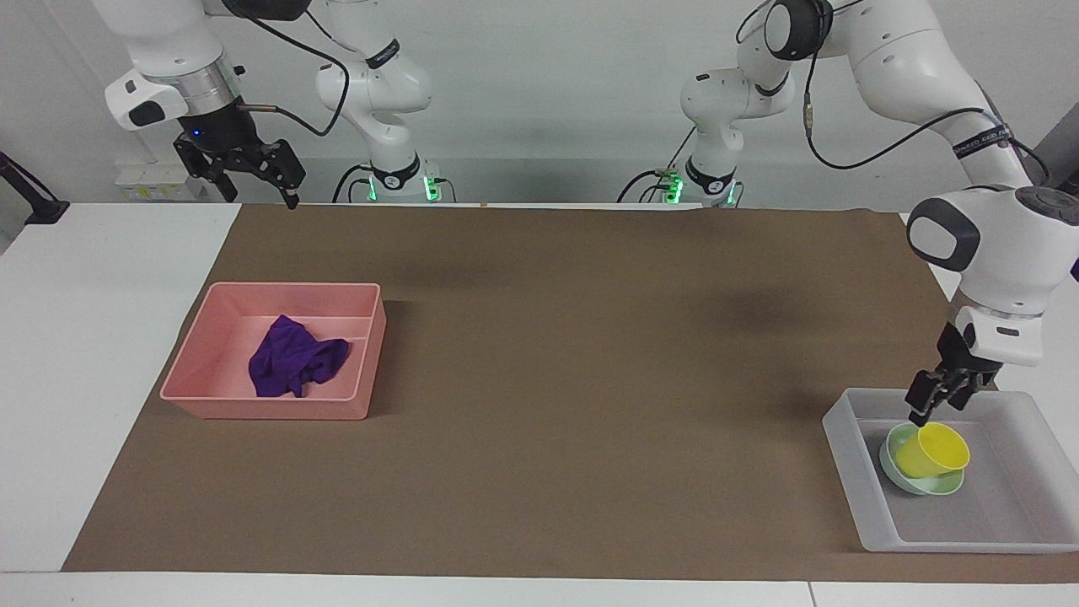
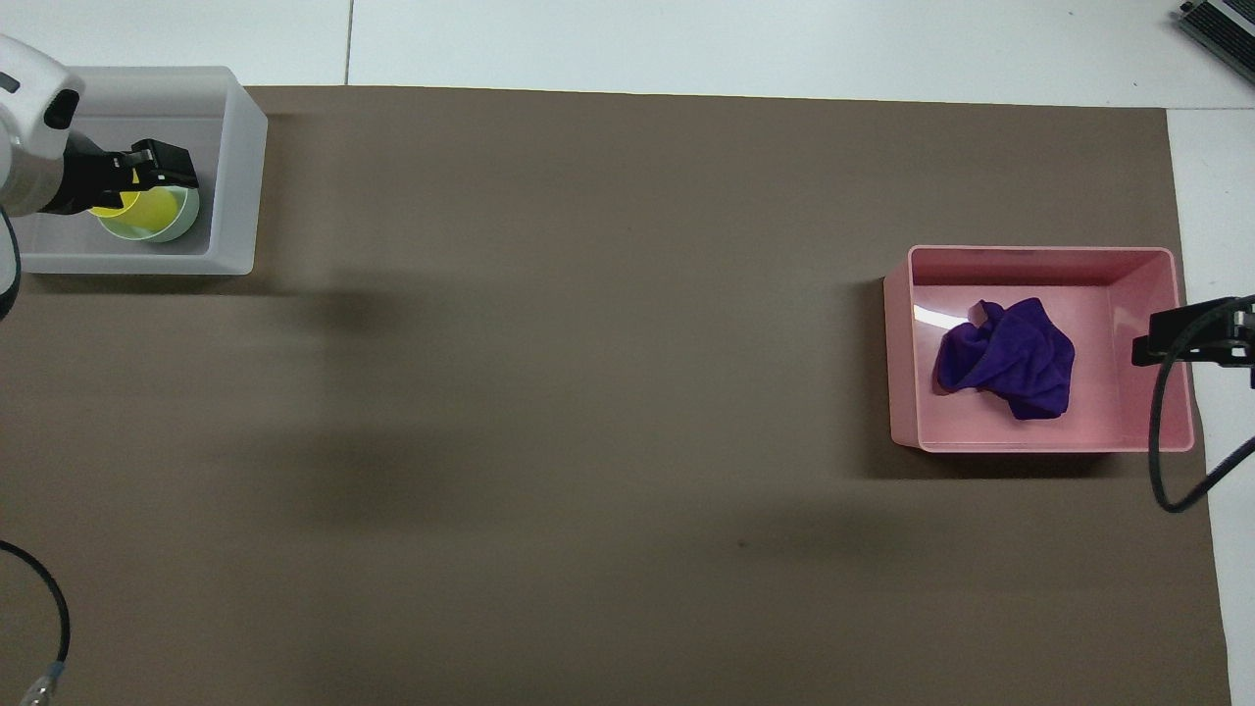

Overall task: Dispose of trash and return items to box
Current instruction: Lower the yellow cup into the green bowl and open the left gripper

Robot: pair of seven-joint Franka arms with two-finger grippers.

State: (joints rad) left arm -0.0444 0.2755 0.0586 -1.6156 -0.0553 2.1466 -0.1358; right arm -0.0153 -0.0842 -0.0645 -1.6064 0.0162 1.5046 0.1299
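Note:
The yellow cup (image 1: pixel 931 451) (image 2: pixel 155 208) leans tilted inside the mint-green bowl (image 1: pixel 915 485) (image 2: pixel 186 218). Both sit in the translucent box (image 1: pixel 847 455) (image 2: pixel 237 176) at the left arm's end of the table. My left gripper (image 1: pixel 926 411) (image 2: pixel 162 165) hangs open just above the cup and touches nothing. The purple trash rag (image 1: pixel 295 367) (image 2: pixel 1005 358) lies crumpled in the pink bin (image 1: pixel 270 409) (image 2: pixel 1039 253). High in the air, my right gripper (image 1: pixel 261 198) (image 2: pixel 1181 338) waits open and empty over the bin's edge at the right arm's end.
A brown mat (image 1: pixel 590 379) covers most of the white table (image 1: pixel 93 337). The right arm's black cable (image 2: pixel 1162 461) dangles over the mat's edge beside the pink bin.

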